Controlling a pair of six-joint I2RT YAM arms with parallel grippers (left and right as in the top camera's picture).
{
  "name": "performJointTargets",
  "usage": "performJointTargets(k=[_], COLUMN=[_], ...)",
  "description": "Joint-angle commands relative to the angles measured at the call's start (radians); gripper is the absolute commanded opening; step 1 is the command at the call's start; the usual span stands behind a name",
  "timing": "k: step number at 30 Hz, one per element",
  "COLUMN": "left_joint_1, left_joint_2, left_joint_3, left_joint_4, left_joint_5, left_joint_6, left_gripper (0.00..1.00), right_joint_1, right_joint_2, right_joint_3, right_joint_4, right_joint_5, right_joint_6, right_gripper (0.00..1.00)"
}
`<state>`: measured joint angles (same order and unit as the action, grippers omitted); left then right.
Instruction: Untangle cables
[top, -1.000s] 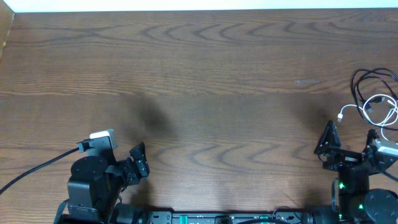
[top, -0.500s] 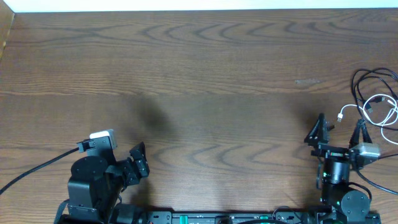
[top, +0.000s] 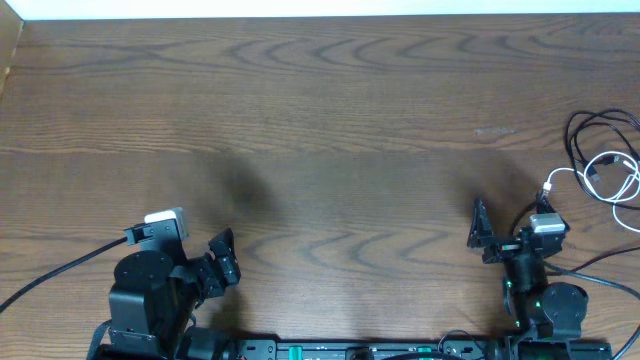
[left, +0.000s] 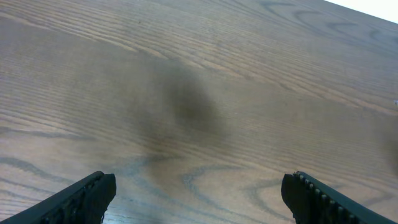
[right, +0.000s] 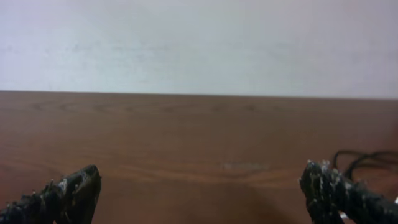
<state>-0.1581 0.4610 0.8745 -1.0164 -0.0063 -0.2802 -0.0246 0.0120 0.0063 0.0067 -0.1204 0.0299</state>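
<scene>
The black cable (top: 584, 128) and the white cable (top: 612, 172) lie looped together at the table's right edge, the white plug end near the black loop. A bit of the black cable shows at the right of the right wrist view (right: 367, 158). My right gripper (top: 507, 222) is open and empty, well above the table at the front right, left of the cables and apart from them; its wrist view (right: 200, 177) shows bare wood between the fingers. My left gripper (top: 222, 255) is open and empty at the front left, over bare wood in its wrist view (left: 199, 186).
The wooden table (top: 320, 120) has a pale wall along its far edge (right: 199, 43). A thick black wire (top: 50, 275) runs from the left arm off the left side. Both arm bases stand at the front edge.
The right arm has swung left along the front edge, away from the cables, with its gripper still open. The left arm and the cables have not moved.
</scene>
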Motion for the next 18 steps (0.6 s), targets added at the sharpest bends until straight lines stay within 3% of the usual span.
performJointTargets(k=[1, 4, 18], left_joint_1=[0.002, 0.002, 0.002], left_joint_2=[-0.003, -0.003, -0.003], left_joint_3=[-0.004, -0.004, -0.004], left_joint_4=[0.000, 0.000, 0.000], left_joint_5=[-0.006, -0.006, -0.006], left_joint_6=[0.016, 0.016, 0.016], left_gripper=[0.91, 0.90, 0.90], right_joint_1=[0.043, 0.106, 0.090], right_joint_2=[-0.007, -0.007, -0.007], right_joint_3=[-0.001, -0.001, -0.001], right_joint_4=[-0.004, -0.086, -0.082], right_joint_5=[0.045, 0.116, 0.121], right_joint_6=[-0.080, -0.080, -0.012], right_gripper=[0.99, 0.99, 0.99])
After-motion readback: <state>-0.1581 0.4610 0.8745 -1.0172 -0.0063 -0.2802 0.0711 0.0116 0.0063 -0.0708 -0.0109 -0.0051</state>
